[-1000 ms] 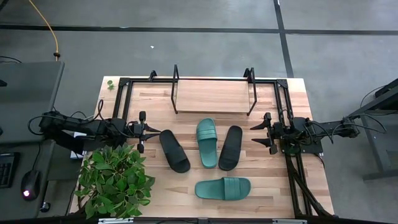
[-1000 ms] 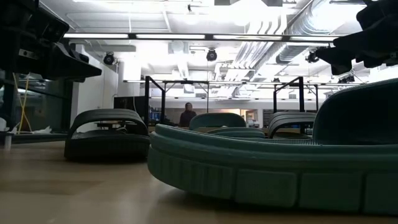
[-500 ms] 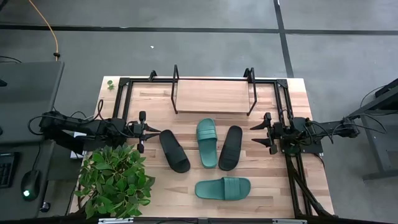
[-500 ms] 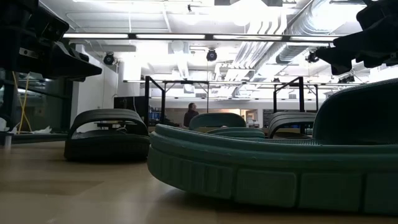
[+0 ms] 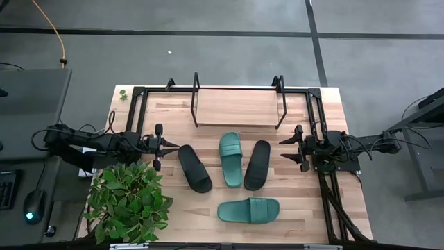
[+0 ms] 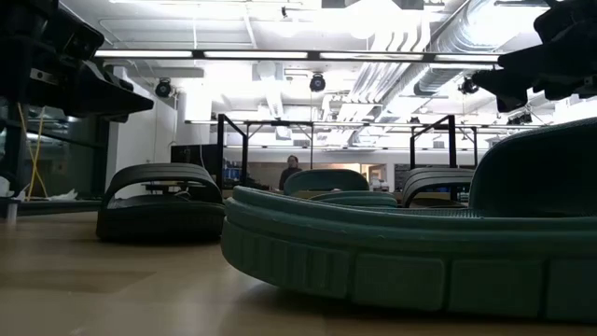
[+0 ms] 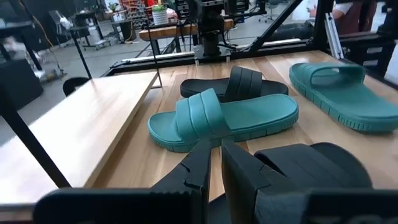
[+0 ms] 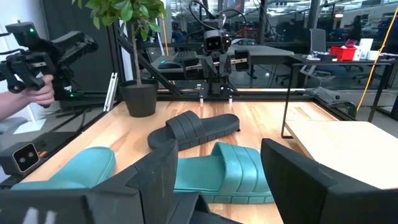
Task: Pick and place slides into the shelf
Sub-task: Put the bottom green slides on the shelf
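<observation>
1. On the table [image 5: 173, 208], four slides lie in front of the bare shelf [image 5: 236, 107].
2. Three slides [image 5: 231, 159] run lengthwise toward the shelf; the nearest teal slide [image 5: 248, 210] lies crosswise.
3. Left gripper [image 5: 158, 147], jaws closed, sits beside the left black slide [image 5: 194, 167].
4. Right gripper [image 5: 290, 148] waits with jaws apart.

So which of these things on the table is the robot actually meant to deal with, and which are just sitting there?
Part of the job:
- left black slide
- right black slide
- upright teal slide
- sideways teal slide
- shelf, no slides on it
- left gripper, right gripper, both empty

Just there:
- potted plant
</observation>
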`<control>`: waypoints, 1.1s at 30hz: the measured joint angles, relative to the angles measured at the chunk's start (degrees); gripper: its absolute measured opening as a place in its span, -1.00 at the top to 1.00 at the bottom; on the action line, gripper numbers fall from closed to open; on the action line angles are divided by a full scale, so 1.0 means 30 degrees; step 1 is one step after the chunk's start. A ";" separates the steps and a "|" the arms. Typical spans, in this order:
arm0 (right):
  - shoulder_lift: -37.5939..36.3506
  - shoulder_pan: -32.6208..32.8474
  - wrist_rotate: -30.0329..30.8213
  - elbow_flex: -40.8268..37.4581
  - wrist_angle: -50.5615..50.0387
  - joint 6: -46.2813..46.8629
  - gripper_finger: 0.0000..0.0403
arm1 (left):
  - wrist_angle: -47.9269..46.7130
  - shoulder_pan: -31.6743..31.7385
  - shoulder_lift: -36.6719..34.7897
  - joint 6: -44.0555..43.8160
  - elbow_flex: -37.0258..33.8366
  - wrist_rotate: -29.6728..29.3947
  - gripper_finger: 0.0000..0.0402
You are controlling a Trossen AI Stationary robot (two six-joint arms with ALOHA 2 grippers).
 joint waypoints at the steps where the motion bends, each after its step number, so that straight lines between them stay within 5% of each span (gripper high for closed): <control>1: -0.0005 0.0002 0.0000 0.0000 0.0002 0.0000 -0.10 | 0.0012 0.0000 -0.0001 -0.0450 0.0000 -0.0002 0.86; 33: 0.0000 -0.0002 0.0160 -0.0004 -0.0122 -0.0007 -0.11 | 0.4200 0.0000 0.0002 -0.4924 -0.0002 0.1011 0.80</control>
